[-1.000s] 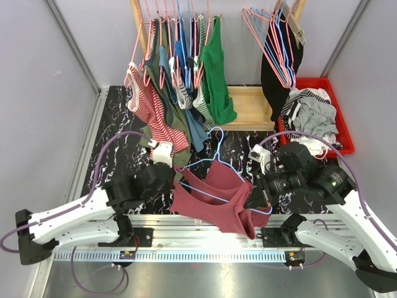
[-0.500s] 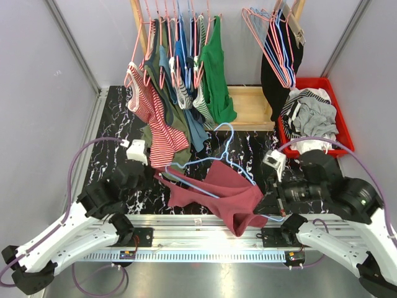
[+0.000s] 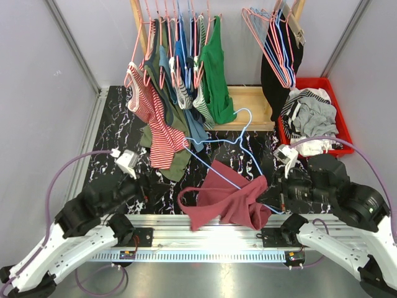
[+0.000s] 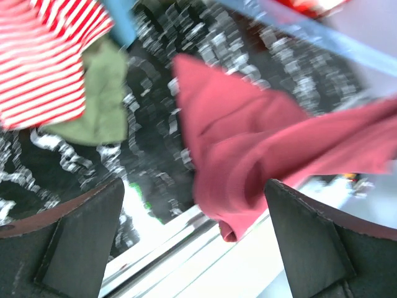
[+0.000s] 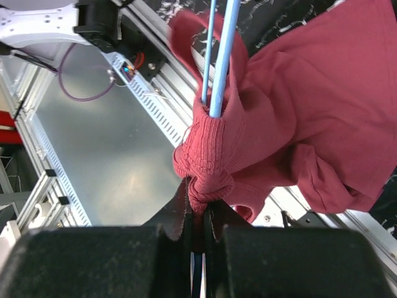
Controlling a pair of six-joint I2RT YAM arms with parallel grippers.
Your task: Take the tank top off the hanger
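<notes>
Tank top [image 3: 226,202] hangs bunched on the lower end of the blue hanger [image 3: 231,146], my right hand [image 5: 197,223] clenched on its strap there and my left hand [image 4: 193,186] released nearby, so I fear any pull drags hanger and cloth together.

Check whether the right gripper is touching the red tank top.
Touching. The right wrist view shows the right gripper shut on a bunched fold of the tank top, the fabric pinched between its fingers.
</notes>
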